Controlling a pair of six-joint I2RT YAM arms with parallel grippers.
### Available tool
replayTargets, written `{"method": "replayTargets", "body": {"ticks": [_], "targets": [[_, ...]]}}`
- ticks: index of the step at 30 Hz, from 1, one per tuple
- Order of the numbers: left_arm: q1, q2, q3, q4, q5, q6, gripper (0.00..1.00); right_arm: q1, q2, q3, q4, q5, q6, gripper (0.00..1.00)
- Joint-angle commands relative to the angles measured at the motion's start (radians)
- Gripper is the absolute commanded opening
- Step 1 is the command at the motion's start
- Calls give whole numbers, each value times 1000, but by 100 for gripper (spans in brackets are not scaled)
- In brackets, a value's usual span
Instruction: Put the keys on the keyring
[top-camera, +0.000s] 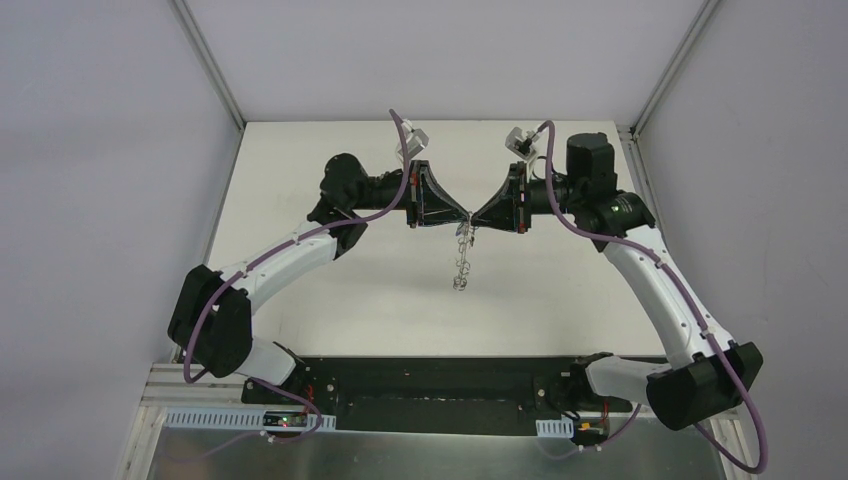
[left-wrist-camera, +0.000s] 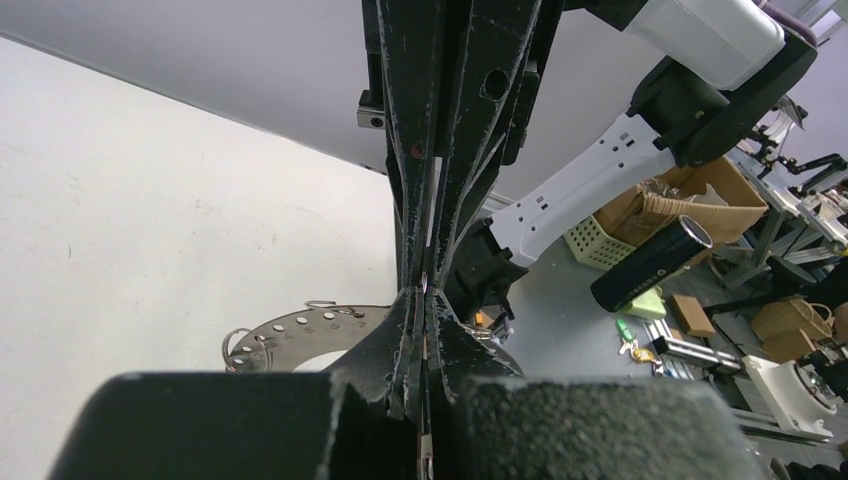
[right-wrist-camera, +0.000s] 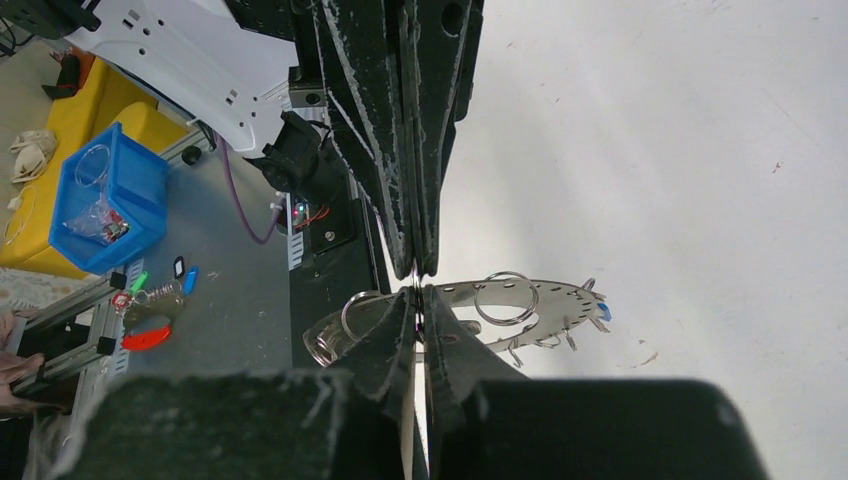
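Observation:
My left gripper (top-camera: 463, 217) and right gripper (top-camera: 477, 217) meet tip to tip above the middle of the table, both shut. The keyring (top-camera: 461, 258), a flat grey plate with holes and small wire loops, hangs in the air from that meeting point. It shows behind my left fingertips (left-wrist-camera: 425, 300) in the left wrist view (left-wrist-camera: 290, 335) and behind my right fingertips (right-wrist-camera: 420, 300) in the right wrist view (right-wrist-camera: 545, 298). A blue key head (right-wrist-camera: 602, 312) sits at the keyring's far edge. The black key is hidden. What exactly each tip pinches is hidden.
The white table (top-camera: 330, 300) lies under the hanging keyring. Grey walls stand left, right and behind. A larger split ring (right-wrist-camera: 505, 298) hangs on the plate. Beyond the near edge are a blue bin (right-wrist-camera: 105, 200), cardboard boxes (left-wrist-camera: 690, 200) and loose clutter.

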Motion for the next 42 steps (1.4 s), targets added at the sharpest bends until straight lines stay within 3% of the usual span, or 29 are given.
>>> {"method": "replayTargets", "body": {"ticks": [1, 6, 10, 14, 30, 42], "targets": [[0, -1, 9, 64, 8, 1, 0, 8, 11, 26, 32, -51, -1, 1], [0, -17, 28, -6, 43, 68, 2, 47, 16, 85, -133, 10, -150, 0], [0, -66, 80, -285, 58, 309, 22, 107, 43, 136, -283, 95, -276, 0], [-4, -66, 145, -515, 59, 491, 28, 134, 83, 177, -363, 118, -326, 0], [-28, -54, 240, -936, 118, 842, 28, 151, 128, 207, -385, 118, -327, 0], [-31, -29, 265, -945, 115, 855, 25, 151, 144, 208, -384, 106, -323, 0]]}}
